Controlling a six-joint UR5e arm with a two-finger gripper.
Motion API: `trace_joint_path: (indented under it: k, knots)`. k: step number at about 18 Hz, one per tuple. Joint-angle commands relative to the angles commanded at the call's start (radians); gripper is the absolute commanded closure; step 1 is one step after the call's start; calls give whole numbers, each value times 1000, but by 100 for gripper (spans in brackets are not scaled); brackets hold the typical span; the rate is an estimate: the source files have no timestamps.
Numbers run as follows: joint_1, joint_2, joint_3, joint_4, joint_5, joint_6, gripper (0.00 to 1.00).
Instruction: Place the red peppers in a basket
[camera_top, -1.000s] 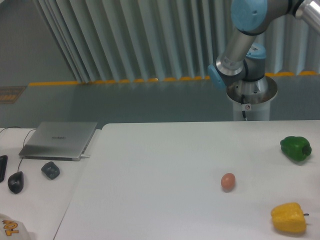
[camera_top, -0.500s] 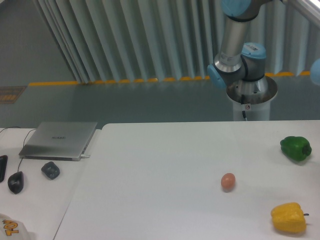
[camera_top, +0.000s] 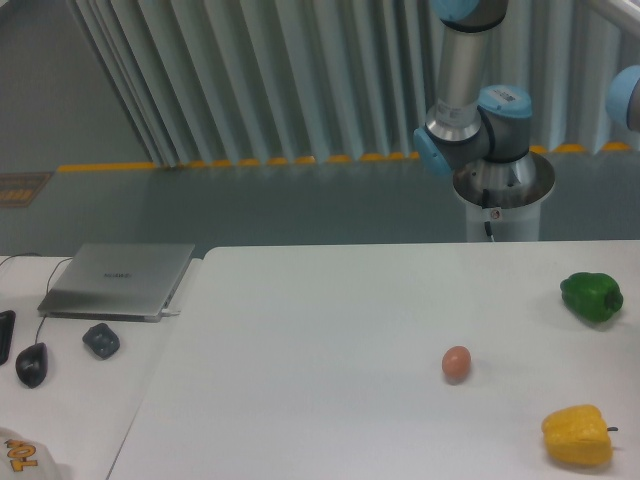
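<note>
No red pepper shows in this view, and no basket either. The gripper is out of the frame; only the arm's base and blue-capped joints (camera_top: 470, 110) stand behind the table's far right edge, with another joint (camera_top: 627, 95) at the right border. On the white table lie a green pepper (camera_top: 592, 297), a yellow pepper (camera_top: 577, 435) and a small pinkish-brown egg (camera_top: 456, 363).
A closed grey laptop (camera_top: 120, 280) lies at the left on a second table, with a dark small object (camera_top: 101, 340) and a black mouse (camera_top: 31, 364) near it. The arm's metal pedestal (camera_top: 503, 195) stands behind the table's back edge.
The arm's upper link has swung upright and its elbow has risen out of the top of the frame; a blue joint has come in at the right border. The objects on the table have not moved.
</note>
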Motion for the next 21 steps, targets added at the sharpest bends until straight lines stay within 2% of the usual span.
trace_joint_path:
  k: [3, 5, 9, 21]
  knots:
    - [0, 0, -9, -3, 3, 2, 0]
    - [0, 0, -38, 11, 12, 2, 0]
    - [-2, -5, -37, 9, 74, 98, 0]
    - [-2, -6, -35, 9, 68, 106, 0]
